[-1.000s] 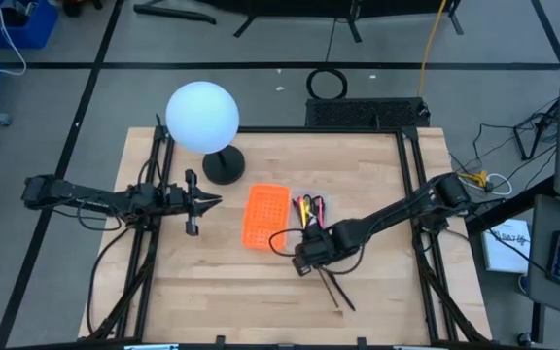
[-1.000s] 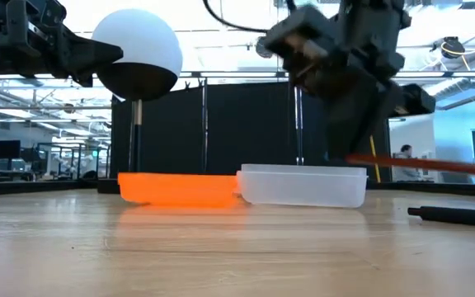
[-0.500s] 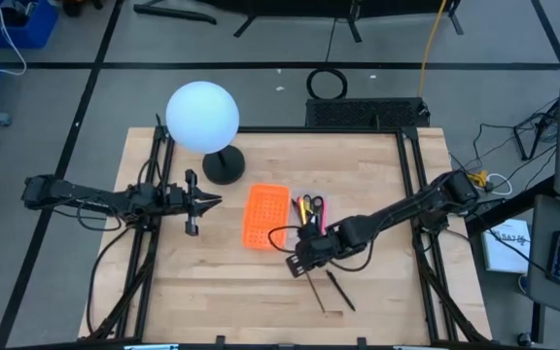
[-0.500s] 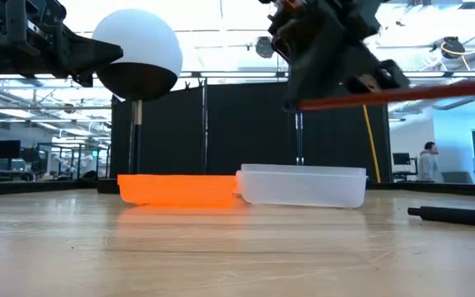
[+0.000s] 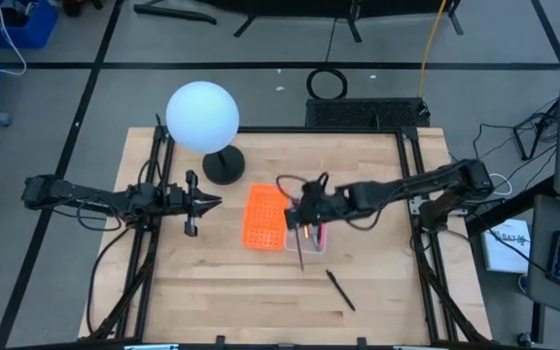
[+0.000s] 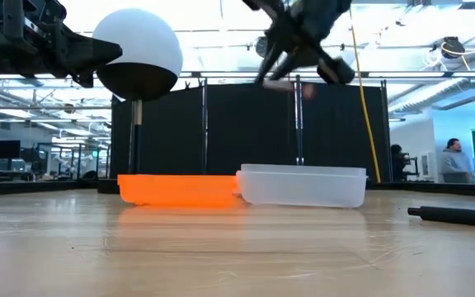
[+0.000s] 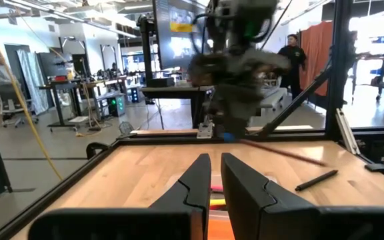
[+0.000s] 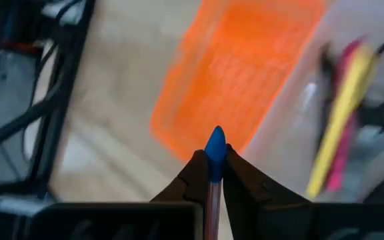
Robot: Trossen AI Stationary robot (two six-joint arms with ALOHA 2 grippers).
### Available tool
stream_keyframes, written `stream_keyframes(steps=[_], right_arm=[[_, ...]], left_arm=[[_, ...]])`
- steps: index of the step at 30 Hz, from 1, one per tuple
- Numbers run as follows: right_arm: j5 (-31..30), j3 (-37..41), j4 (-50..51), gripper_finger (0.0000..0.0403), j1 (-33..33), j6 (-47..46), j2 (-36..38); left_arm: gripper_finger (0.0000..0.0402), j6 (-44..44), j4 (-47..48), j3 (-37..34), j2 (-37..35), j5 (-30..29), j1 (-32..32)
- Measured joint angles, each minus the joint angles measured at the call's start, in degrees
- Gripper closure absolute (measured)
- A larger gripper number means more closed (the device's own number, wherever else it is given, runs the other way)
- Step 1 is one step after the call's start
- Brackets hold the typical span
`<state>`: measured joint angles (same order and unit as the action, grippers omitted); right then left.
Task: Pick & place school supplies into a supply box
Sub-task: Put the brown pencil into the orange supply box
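Note:
My right gripper [image 5: 302,212] hovers over the clear supply box [image 5: 306,236], shut on a red-brown pencil [image 5: 301,253] with a blue end. The box stands flat on the table and holds a yellow pen [image 8: 339,113], a pink pen and scissors. In the low view the right gripper [image 6: 302,37] is high above the box [image 6: 303,187]. One black pen [image 5: 339,290] lies on the table nearer the near edge. My left gripper [image 5: 209,201] waits part open over the table's left part, its fingers [image 7: 235,180] touching nothing. My right gripper pinches the pencil between its two fingers, just behind its blue end [image 8: 215,145], which sticks out past the fingertips. The shaft [image 8: 211,193] runs back along the fingers. The pencil is lifted clear, its long part [image 5: 302,261] reaching toward the table's near edge.
An orange perforated tray [image 5: 265,216] sits against the box's left side. A lamp with a white globe [image 5: 202,115] stands on the table's far left part. Bare wood lies along the near edge. People stand in the room behind the table.
My right gripper has risen from near the black pen and moved toward the table's far edge, to above the clear box, turning as it went. The pencil came up with it, lifted clear and swung round from lying level.

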<state>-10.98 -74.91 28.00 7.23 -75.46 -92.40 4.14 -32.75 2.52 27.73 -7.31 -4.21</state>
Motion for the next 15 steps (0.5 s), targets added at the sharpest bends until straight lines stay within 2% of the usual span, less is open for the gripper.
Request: stream_keyframes(steps=[5,12,15], right_arm=[[-2.24,6.48,-2.91,0.0383,-5.11,1.12,2.6],[-2.02,18.8,-19.85,0.0383,-9.16,0.5,4.9],[0.02,21.88,-24.0,0.0383,-10.38,-0.14,4.87]], left_arm=[[0.0355,0.01,0.04,0.0,0.02,-0.02,0.0],[0.0355,0.03,0.12,0.0,0.0,-0.07,0.0],[0.0355,0.05,0.22,0.0,0.0,-0.22,0.0]])
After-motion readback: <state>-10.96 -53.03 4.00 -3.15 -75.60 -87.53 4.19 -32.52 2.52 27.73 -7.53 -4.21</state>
